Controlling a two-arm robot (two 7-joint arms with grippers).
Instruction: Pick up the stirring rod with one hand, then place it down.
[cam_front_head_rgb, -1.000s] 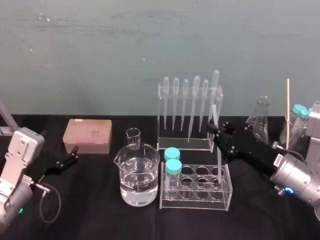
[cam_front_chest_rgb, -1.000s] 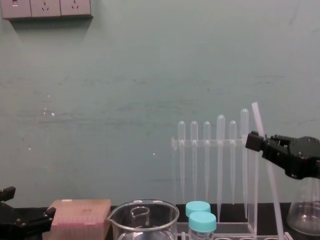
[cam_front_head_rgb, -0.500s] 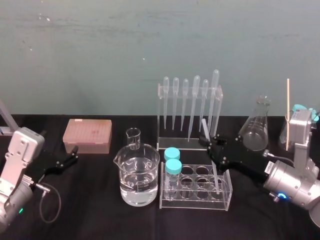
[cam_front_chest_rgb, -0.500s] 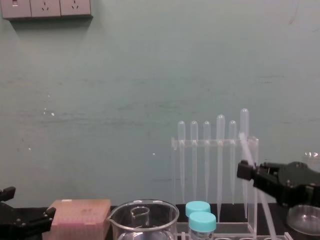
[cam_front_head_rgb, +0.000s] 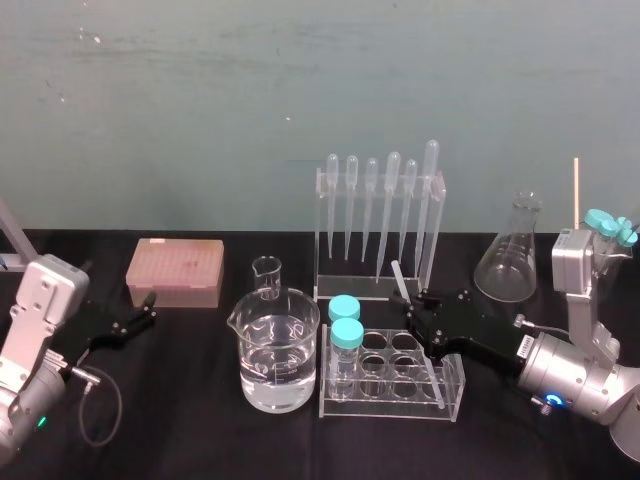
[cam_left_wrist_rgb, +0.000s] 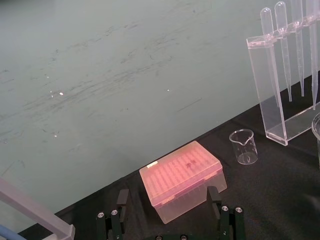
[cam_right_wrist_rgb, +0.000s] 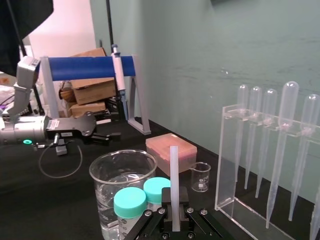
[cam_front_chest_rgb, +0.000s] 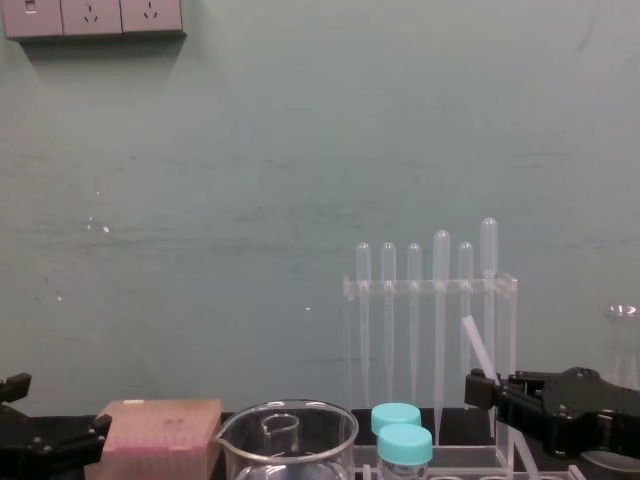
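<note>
**Left to right.** My left claw (cam_front_head_rgb: 150, 307), fingers spread and empty, lies parked on the black table (cam_front_head_rgb: 200, 430) just beside the pink tip box (cam_front_head_rgb: 175, 268); the job needs one hand only.

**Centre.** The large beaker (cam_front_head_rgb: 275, 355) of water stands beside the tube rack (cam_front_head_rgb: 390, 402), with the pipette rack (cam_front_head_rgb: 378, 230) behind.

**Right of centre.** The stirring rod (cam_front_head_rgb: 397, 273) is pinched in the closed fingers of my right claw (cam_front_head_rgb: 415, 310), which reaches in low over the tube rack. The grip sits nearer the rod's upper end, so the rod leans. Its top points toward the pipette rack and its lower end slants across the tube rack's front corner. I cannot tell whether that end touches down. I judge this the set-down phase.

**Far right.** The conical flask (cam_front_head_rgb: 508, 262) stands behind my arm.
</note>
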